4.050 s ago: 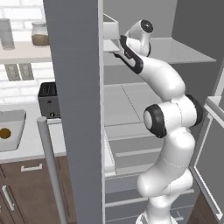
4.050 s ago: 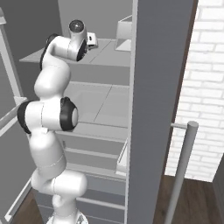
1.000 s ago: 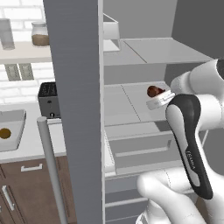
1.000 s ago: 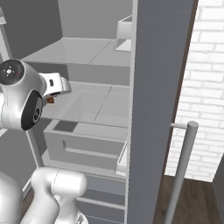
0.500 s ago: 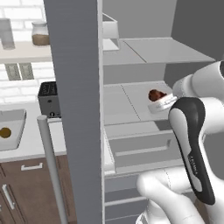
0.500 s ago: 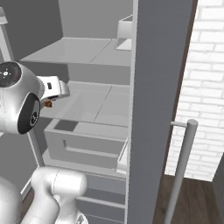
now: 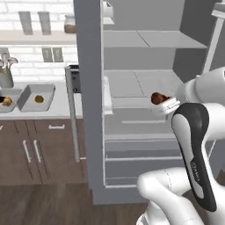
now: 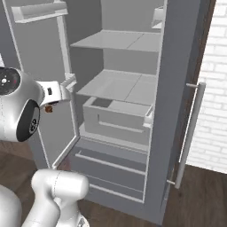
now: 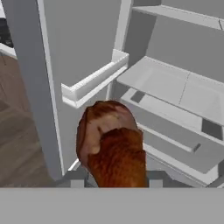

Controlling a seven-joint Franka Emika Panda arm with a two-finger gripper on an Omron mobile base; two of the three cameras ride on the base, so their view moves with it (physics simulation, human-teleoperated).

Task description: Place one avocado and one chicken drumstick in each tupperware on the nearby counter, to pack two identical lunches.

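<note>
The gripper [image 7: 165, 102] is clamped on the dark reddish-brown chicken drumstick [image 9: 113, 148], holding it in the air in front of the open fridge [image 7: 145, 57]. To the left, two grey tupperwares [image 7: 37, 97] sit on the pale counter [image 7: 57, 110], the left one with two small items inside, the right one with one.
</note>
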